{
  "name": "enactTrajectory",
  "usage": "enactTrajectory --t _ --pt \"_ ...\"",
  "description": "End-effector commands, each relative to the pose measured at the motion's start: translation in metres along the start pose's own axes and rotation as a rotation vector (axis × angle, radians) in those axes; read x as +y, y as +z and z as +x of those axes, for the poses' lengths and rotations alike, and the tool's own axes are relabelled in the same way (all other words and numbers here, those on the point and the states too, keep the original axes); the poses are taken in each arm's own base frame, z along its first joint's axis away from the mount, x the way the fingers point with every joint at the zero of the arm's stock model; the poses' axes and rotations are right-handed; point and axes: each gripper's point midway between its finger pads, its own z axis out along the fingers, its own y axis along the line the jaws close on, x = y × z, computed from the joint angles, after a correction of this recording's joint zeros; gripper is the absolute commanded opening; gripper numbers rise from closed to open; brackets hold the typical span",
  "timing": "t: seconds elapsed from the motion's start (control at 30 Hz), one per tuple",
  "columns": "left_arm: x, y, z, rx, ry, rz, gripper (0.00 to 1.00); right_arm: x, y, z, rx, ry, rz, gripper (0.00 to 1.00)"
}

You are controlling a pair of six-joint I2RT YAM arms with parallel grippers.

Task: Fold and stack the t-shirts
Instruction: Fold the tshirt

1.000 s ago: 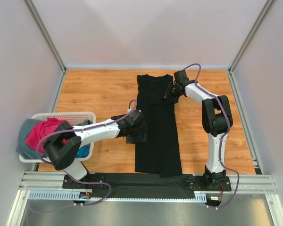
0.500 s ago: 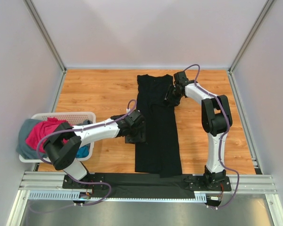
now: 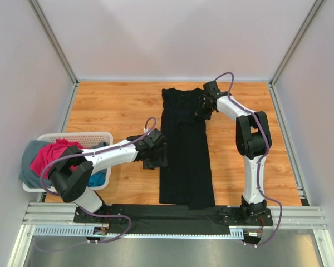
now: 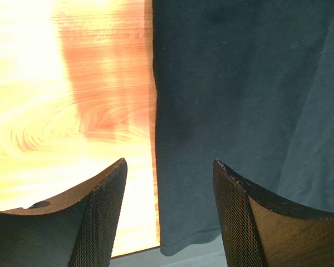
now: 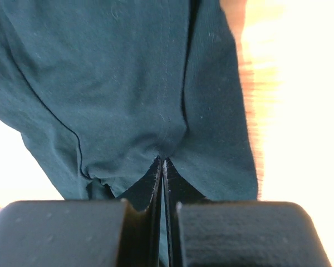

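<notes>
The black t-shirt (image 3: 183, 150) lies as a long folded strip down the middle of the wooden table. My left gripper (image 3: 156, 156) is open at the strip's left edge, and the left wrist view shows its jaws (image 4: 170, 183) astride that edge of the black cloth (image 4: 239, 94), empty. My right gripper (image 3: 203, 111) is at the strip's upper right and is shut on a pinch of the black cloth (image 5: 156, 100). Magenta-pink (image 3: 44, 158), grey (image 3: 29, 153) and bright blue (image 3: 97, 179) t-shirts lie heaped in the basket.
The white slotted basket (image 3: 78, 137) stands at the left edge of the table, beside the left arm. Bare wood (image 3: 111, 105) lies left of the shirt and more (image 3: 239, 167) to its right. Grey walls enclose the table.
My left gripper has drifted slightly left, off the strip onto its left edge. My right gripper has just closed on the cloth.
</notes>
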Motion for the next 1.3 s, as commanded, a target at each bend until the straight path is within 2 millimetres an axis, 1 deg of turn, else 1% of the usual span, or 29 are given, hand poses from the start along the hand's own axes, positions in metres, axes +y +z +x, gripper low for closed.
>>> enactTrajectory --t 0.0,0.07,0.13,0.17,0.3,0.33,0.5,0.53,0.63,0.67,0.7,0.73,0.77,0.8,0.83,0.87,0.9,0.93,0.97,1.0,1.03,1.07,1.1,1.13,1.17,1.2,1.23,1.27 --pt "0.001 -0.007 -0.003 -0.016 0.002 0.014 0.70 0.009 -0.024 -0.030 -0.097 -0.049 0.008 0.00" --pt "0.001 -0.007 -0.003 -0.015 0.002 0.013 0.70 0.006 -0.031 -0.038 -0.117 -0.048 0.021 0.00" --pt "0.002 -0.007 -0.002 -0.015 0.001 0.013 0.70 0.005 -0.035 -0.041 -0.124 -0.050 0.022 0.00" --pt "0.002 -0.007 -0.003 -0.016 -0.001 0.016 0.70 0.001 -0.036 -0.044 -0.127 -0.046 0.028 0.00" --pt "0.004 -0.006 -0.002 -0.015 -0.006 0.013 0.70 -0.010 -0.035 -0.047 -0.122 -0.041 0.055 0.01" --pt "0.005 -0.006 -0.001 -0.013 -0.006 0.011 0.70 -0.012 -0.034 -0.045 -0.112 -0.042 0.063 0.00" --pt "0.007 -0.006 0.000 -0.010 -0.011 0.007 0.70 -0.018 -0.029 -0.045 -0.108 -0.054 0.083 0.01" --pt "0.008 -0.006 0.000 -0.013 -0.011 0.006 0.70 -0.017 -0.028 -0.044 -0.100 -0.057 0.076 0.01" --pt "0.008 -0.007 -0.001 -0.016 -0.009 0.008 0.70 -0.017 -0.025 -0.042 -0.083 -0.063 0.073 0.12" --pt "0.007 -0.008 -0.001 -0.019 -0.006 0.012 0.70 -0.017 -0.026 -0.041 -0.081 -0.067 0.076 0.21" --pt "0.008 -0.009 -0.001 -0.018 -0.003 0.010 0.70 -0.018 -0.029 -0.042 -0.081 -0.079 0.077 0.26" --pt "0.006 -0.012 -0.002 -0.026 -0.003 0.017 0.71 -0.016 -0.033 -0.038 -0.061 -0.088 0.070 0.33" --pt "0.007 -0.014 -0.002 -0.028 -0.002 0.019 0.71 -0.014 -0.037 -0.036 -0.052 -0.097 0.061 0.39" --pt "0.006 -0.015 -0.002 -0.032 -0.002 0.026 0.71 -0.007 -0.050 -0.038 -0.064 -0.106 0.038 0.44" --pt "0.006 -0.019 -0.001 -0.035 -0.005 0.039 0.72 -0.005 -0.055 -0.029 -0.040 -0.122 0.014 0.51" --pt "0.006 -0.020 0.000 -0.038 -0.007 0.049 0.72 -0.002 -0.063 -0.027 -0.046 -0.132 -0.002 0.62" --pt "0.004 -0.021 -0.001 -0.045 -0.012 0.065 0.72 0.008 -0.087 -0.029 -0.084 -0.144 -0.035 0.68" --pt "0.005 -0.023 0.003 -0.047 -0.024 0.080 0.72 0.002 -0.089 -0.015 -0.065 -0.145 -0.041 0.73" --pt "0.007 -0.024 0.004 -0.053 -0.030 0.087 0.72 0.002 -0.097 -0.009 -0.070 -0.146 -0.055 0.81" --pt "0.002 -0.025 0.005 -0.053 -0.035 0.122 0.72 0.006 -0.119 -0.005 -0.107 -0.155 -0.083 0.84" --pt "0.006 -0.022 0.013 -0.035 -0.043 0.130 0.72 0.005 -0.124 0.000 -0.122 -0.160 -0.100 0.87" --pt "0.002 -0.026 0.014 -0.043 -0.058 0.159 0.72 -0.014 -0.116 0.028 -0.066 -0.146 -0.078 0.92" --pt "0.002 -0.023 0.020 -0.034 -0.059 0.186 0.72 -0.014 -0.133 0.035 -0.092 -0.146 -0.096 1.00" --pt "0.000 -0.025 0.022 -0.036 -0.062 0.206 0.72 -0.017 -0.135 0.046 -0.080 -0.136 -0.110 1.00" --pt "-0.004 -0.025 0.024 -0.040 -0.073 0.222 0.72 -0.037 -0.126 0.080 -0.003 -0.106 -0.090 1.00" --pt "-0.005 -0.024 0.031 -0.032 -0.064 0.228 0.72 -0.037 -0.137 0.088 -0.016 -0.105 -0.116 1.00" --pt "-0.002 -0.023 0.037 -0.024 -0.069 0.222 0.72 -0.045 -0.137 0.103 0.008 -0.096 -0.108 1.00" --pt "-0.004 -0.023 0.041 -0.018 -0.079 0.227 0.72 -0.052 -0.139 0.116 0.020 -0.085 -0.102 1.00"
